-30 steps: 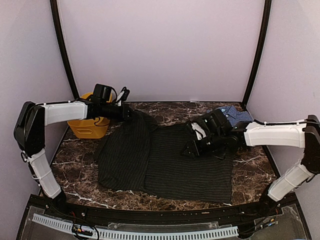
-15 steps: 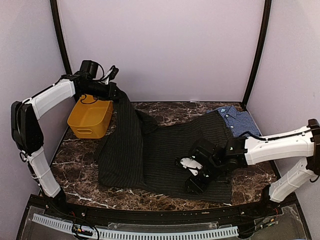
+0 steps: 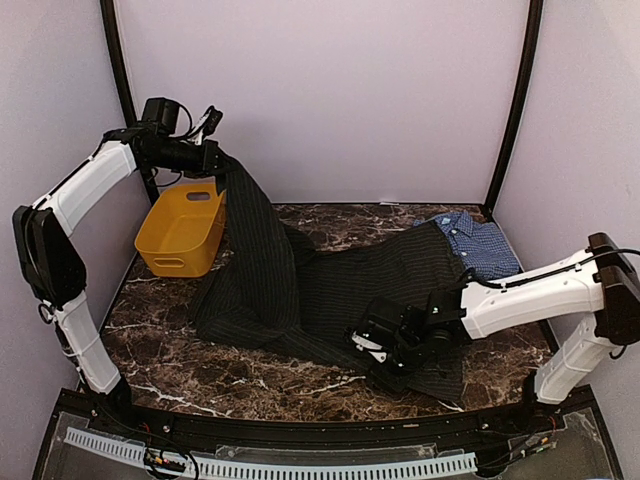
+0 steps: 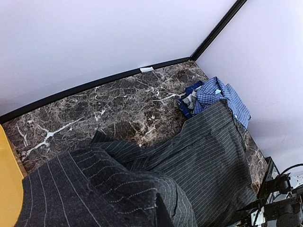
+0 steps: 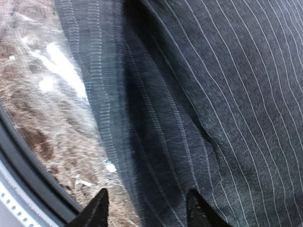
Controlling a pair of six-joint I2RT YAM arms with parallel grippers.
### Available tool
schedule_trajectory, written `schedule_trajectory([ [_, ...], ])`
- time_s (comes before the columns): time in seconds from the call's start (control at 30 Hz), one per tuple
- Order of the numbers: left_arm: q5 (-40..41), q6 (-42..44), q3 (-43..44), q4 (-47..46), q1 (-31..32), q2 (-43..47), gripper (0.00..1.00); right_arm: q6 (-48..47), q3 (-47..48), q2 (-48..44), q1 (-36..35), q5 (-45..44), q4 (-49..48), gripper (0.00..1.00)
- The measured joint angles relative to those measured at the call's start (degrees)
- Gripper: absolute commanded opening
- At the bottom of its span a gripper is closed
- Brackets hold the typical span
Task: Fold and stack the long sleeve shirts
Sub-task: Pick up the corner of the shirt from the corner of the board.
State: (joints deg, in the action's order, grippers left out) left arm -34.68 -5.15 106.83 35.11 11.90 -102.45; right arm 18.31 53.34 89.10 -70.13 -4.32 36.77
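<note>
The black pinstriped shirt (image 3: 330, 295) lies spread on the marble table, with one side pulled up into a tall drape. My left gripper (image 3: 212, 156) is shut on the top of that drape, high above the basket. In the left wrist view the bunched black cloth (image 4: 104, 189) hides its fingers. My right gripper (image 3: 385, 350) is low over the shirt's near hem. In the right wrist view (image 5: 147, 213) it is open, its fingertips (image 5: 98, 210) straddling the shirt's edge (image 5: 156, 142). The blue checked shirt (image 3: 478, 240) lies crumpled at the back right and also shows in the left wrist view (image 4: 215, 97).
A yellow plastic basket (image 3: 180, 235) stands at the back left, under my left arm. The table's black front rim (image 5: 33, 170) is close beside my right gripper. Bare marble (image 3: 150, 340) shows in front of the shirt on the left.
My left gripper rose up and to the left, lifting the shirt's side into a tall drape. My right gripper moved from the shirt's right part down to its near hem.
</note>
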Motion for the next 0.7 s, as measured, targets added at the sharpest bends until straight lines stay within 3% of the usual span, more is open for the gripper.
schedule_trajectory([
  [0.27,-0.2,0.5,1.3,1.9,-0.1,-0.4,0.00,2.1,0.8,1.9,-1.6,-4.8,4.0,0.32],
  [0.5,-0.2,1.4,2.8,3.5,-0.4,-0.6,0.00,5.4,2.1,1.9,-1.9,-7.9,8.9,0.32],
  [0.7,-0.2,1.6,3.9,4.5,-1.7,-0.6,0.00,7.3,2.1,2.0,-1.9,-9.7,12.5,0.26],
])
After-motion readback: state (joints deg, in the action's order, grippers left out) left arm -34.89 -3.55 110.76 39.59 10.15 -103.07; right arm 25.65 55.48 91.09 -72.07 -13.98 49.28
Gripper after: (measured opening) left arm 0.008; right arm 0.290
